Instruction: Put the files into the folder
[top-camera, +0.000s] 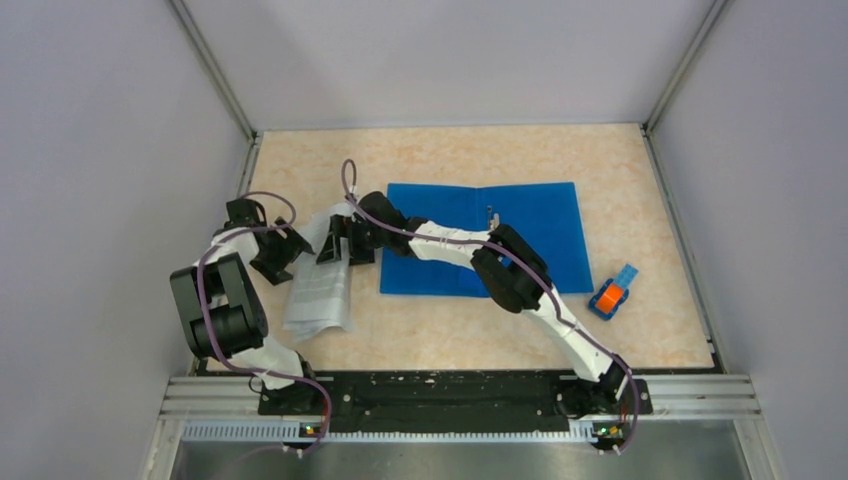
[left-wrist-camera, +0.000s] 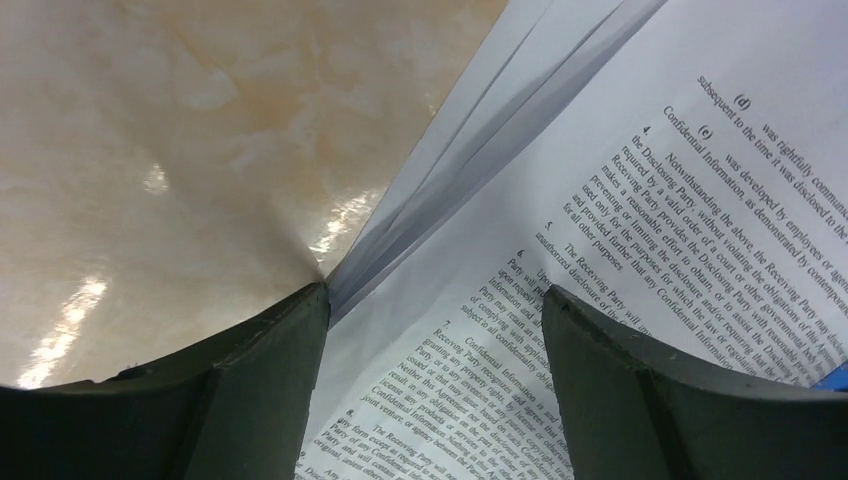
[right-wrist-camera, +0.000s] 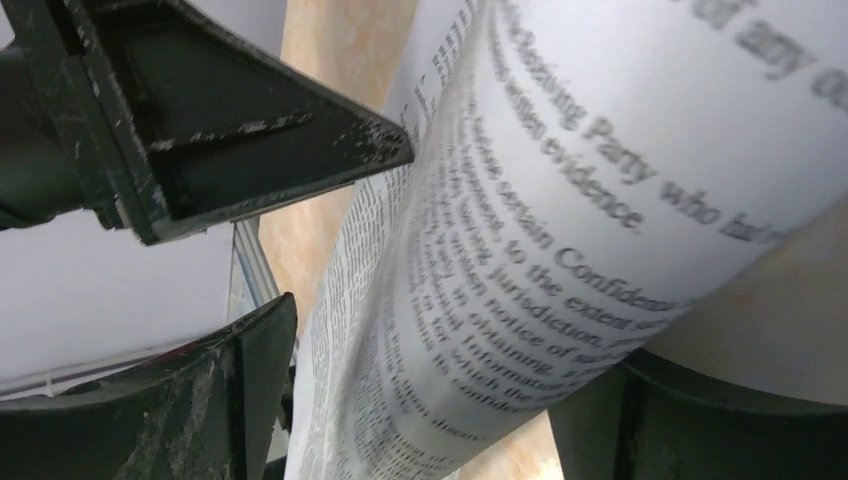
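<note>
Both the left hand (top-camera: 298, 246) and right hand (top-camera: 330, 247) stand with fingers apart around the files (top-camera: 318, 295), which we see lying just left of the folder (top-camera: 535, 225).

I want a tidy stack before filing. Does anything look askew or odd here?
Yes. The files are not lying flat: left of the open folder, their far end is lifted and curled, and the sheets fan apart along one edge instead of stacking squarely.

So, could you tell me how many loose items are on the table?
3: the files at left, the blue folder at centre, an orange-and-blue object at right. Others may be hidden.
</note>
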